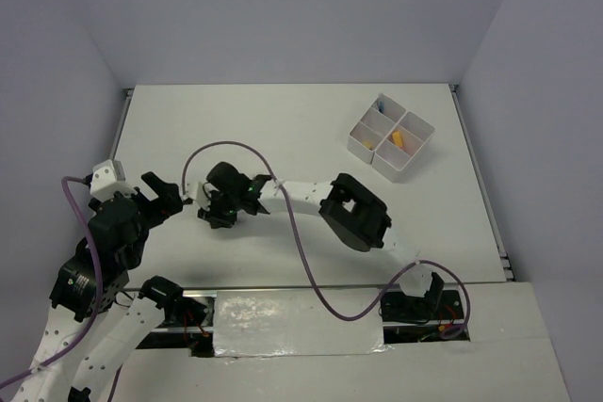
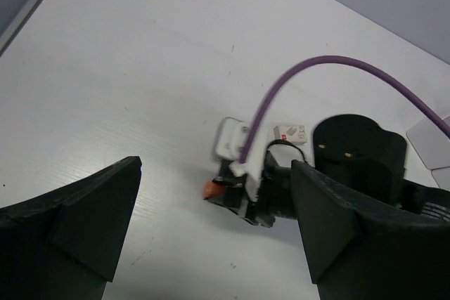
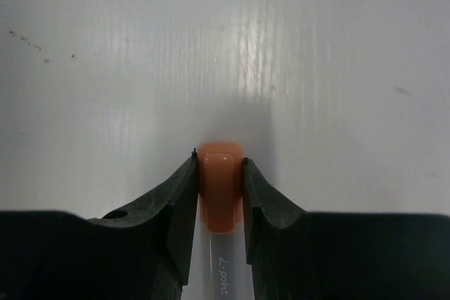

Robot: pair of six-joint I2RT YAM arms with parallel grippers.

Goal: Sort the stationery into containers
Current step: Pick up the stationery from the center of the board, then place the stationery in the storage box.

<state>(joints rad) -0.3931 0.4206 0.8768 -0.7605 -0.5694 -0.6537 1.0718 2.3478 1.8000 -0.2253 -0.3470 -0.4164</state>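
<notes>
My right gripper is shut on an orange-capped marker with a clear white barrel, just above the white table. In the top view the right gripper reaches far to the left. The left wrist view shows the marker's orange end poking out of it. My left gripper is open and empty high above the table, off to the left of it, with its fingers spread. The white four-compartment box stands at the far right and holds a yellow-orange item and a blue pen.
A purple cable loops over the right arm. The table's near edge has a taped strip. Grey walls close in the table at the back and sides.
</notes>
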